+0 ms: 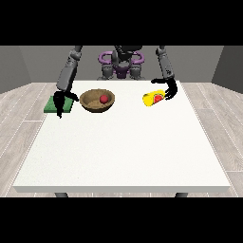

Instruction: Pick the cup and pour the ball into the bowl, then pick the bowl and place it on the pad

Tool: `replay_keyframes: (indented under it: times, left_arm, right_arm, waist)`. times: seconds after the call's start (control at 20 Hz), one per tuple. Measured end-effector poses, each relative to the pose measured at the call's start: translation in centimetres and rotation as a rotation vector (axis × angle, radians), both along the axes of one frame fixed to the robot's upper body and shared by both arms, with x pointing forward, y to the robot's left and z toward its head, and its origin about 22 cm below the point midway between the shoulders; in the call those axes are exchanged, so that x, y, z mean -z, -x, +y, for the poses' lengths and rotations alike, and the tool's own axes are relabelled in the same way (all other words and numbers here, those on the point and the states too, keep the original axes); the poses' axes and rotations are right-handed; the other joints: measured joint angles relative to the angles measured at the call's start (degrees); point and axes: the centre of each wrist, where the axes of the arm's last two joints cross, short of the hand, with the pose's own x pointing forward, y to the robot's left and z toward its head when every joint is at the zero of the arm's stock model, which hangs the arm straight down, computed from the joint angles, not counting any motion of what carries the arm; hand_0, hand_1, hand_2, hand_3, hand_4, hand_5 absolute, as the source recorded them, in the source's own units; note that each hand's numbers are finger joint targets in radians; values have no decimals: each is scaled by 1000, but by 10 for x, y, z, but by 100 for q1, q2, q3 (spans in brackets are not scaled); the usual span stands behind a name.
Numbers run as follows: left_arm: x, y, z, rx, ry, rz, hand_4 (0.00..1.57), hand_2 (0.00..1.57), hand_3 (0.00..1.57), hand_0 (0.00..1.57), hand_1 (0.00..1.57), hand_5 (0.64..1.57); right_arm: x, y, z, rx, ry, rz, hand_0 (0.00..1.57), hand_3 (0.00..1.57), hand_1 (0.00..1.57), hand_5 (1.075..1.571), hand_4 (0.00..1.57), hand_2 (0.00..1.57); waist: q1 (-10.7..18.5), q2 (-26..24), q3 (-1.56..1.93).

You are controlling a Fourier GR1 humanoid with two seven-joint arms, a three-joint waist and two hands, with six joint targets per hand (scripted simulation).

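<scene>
Bowl (97, 100) at upper left already holds the red ball (103, 99). The hand at the view's left (59, 103), fingers straight, should clasp its rim, then shift it level onto the green pad (53, 105).

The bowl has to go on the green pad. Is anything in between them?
Nothing lies on the table between the bowl and the green pad beside it. The hand at the view's left hangs in front of the pad's near part, so it partly covers the spot. The ball is in the bowl.

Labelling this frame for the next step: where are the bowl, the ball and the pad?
bowl (88, 101), front view, on its wooden left inner wall.
ball (103, 98), front view, middle of the red ball inside the bowl.
pad (51, 104), front view, bare green surface left of the hand.
</scene>
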Motion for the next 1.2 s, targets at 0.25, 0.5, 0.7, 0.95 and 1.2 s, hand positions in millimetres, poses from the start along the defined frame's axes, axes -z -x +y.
replay_keyframes:
  times: [0.25,0.5,0.7,0.95,1.2]
  left_arm:
    - [-2,-8,7,26,86,28,0,0,0,0,0,654]
    - [-2,-9,16,27,111,59,0,0,0,0,0,687]
    - [31,5,37,-28,129,162,0,0,0,0,0,665]
    - [69,25,59,-123,166,292,0,0,0,0,0,702]
    - [59,22,50,-101,165,274,0,0,0,0,0,688]
  right_arm:
    - [-10,-19,13,-8,12,-3,0,0,0,1569,0,0]
    - [-6,-29,27,-21,-25,46,0,0,0,1571,0,0]
    - [9,-36,54,-91,-98,140,0,0,0,1569,0,0]
    - [25,-45,103,-181,-112,273,0,0,0,1570,0,0]
    - [48,-43,128,-177,-158,308,0,0,0,1571,0,0]
  waist:
    - [-229,8,10]
    - [-345,-189,8]
    - [-601,-842,88]
    - [-1137,-1627,130]
    - [-1051,-1564,152]
